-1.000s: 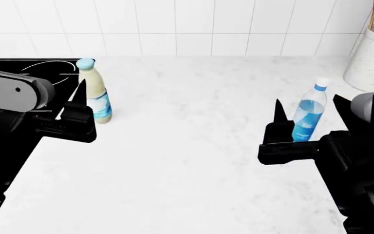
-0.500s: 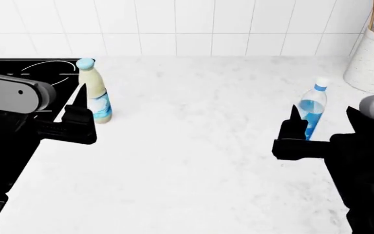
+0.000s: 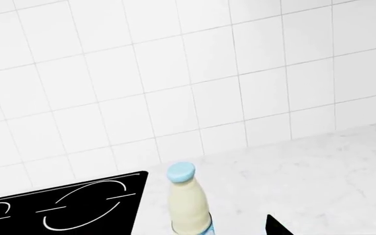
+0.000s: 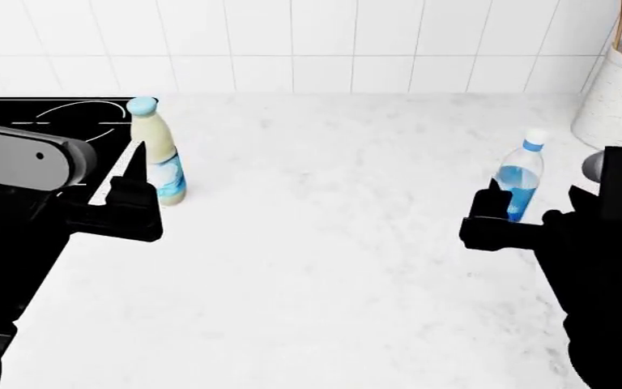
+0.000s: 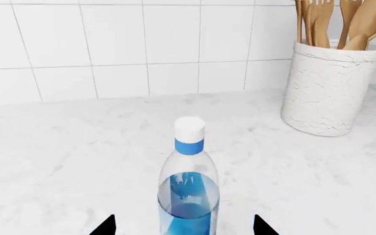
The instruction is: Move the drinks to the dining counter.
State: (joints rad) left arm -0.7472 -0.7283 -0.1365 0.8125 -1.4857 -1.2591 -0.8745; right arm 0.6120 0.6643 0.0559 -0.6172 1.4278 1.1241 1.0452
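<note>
White tiles back a marbled white worktop (image 4: 311, 243). My right gripper (image 5: 182, 226) gapes empty around the slim clear-blue water bottle (image 5: 189, 188); my left gripper (image 4: 127, 190), state unclear, sits beside the cream bottle with pale blue cap (image 4: 158, 154). Off-centre closing could topple either.

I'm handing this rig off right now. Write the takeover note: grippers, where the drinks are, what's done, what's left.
Left gripper: open, empty, close beside the cream bottle, not gripping it.
Right gripper: open, empty, its fingertips on either side of the water bottle, not closed on it.
Both bottles stand upright on the white marbled worktop: the cream one next to the black hob, the water one toward the utensil crock.
Done: both arms lined up on their bottles.
Left: grasp each bottle, lift, carry both to the dining counter, which is not in view, and set them down there.
</note>
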